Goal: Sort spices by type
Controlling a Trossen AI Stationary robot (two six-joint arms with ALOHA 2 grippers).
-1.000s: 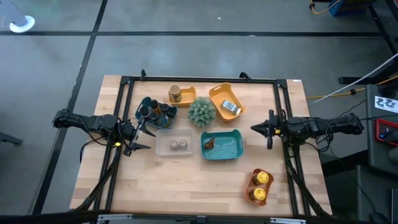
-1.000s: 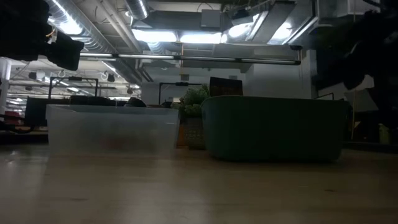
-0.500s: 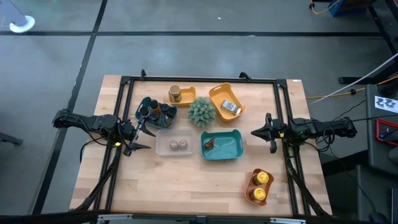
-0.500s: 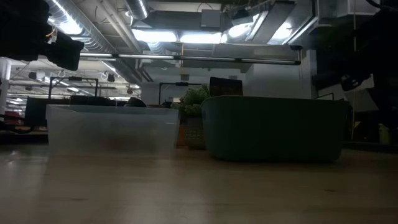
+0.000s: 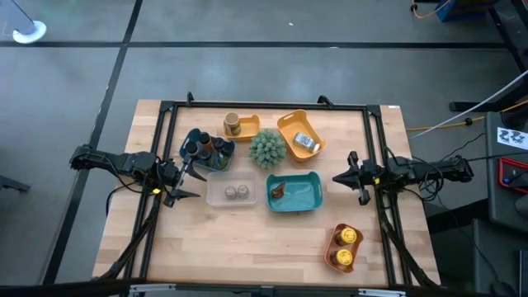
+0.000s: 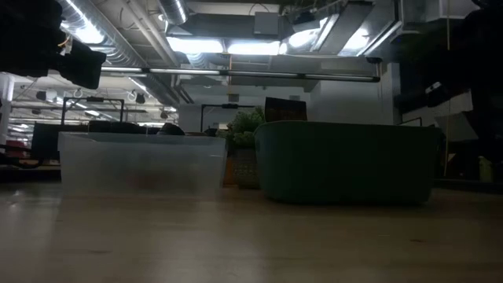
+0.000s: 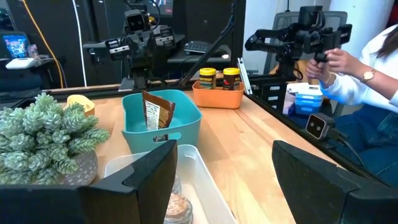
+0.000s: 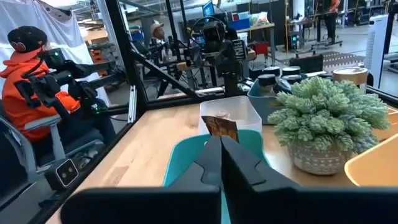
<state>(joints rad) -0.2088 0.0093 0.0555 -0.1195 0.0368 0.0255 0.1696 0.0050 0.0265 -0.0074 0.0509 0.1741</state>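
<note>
At the near right corner of the pale wooden table [image 5: 247,247], we see two yellow-lidded spice jars [image 5: 345,247] standing together in a small orange tray [image 5: 333,246], well apart from everything else. Farther in, a clear plastic tray [image 5: 211,196] holds two grey round tins [image 5: 237,192], and just beside it a teal plastic tray [image 5: 301,198] holds one amber packet [image 5: 278,190], which leans upright against the tray's wall in the left wrist view [image 7: 155,111]. On either side wait our two arms: the left gripper [image 5: 186,176] hovers off the clear tray's left end with its fingers spread and nothing between them, and the right gripper [image 5: 346,176] hangs just right of the teal tray, fingers pressed together and empty. Beyond these, the green spiky ball plant [image 5: 267,148] sits mid-table in its pot. To its left, dark-capped jars [image 5: 196,147] cluster in a dark blue tray [image 5: 219,157]. At the far edge a tan jar [image 5: 233,124] stands in a shallow yellow-orange tray [image 5: 247,124], and a white-blue bottle [image 5: 306,142] lies in a deeper orange bowl-shaped tray [image 5: 289,125].

We judge the sorting close to finished: every spice we can see lies in a tray with its own kind, and no container stands loose on the wood. If anything is left, the next move calls for a check for strays, and the right gripper would have to open before it could pick one up.
</note>
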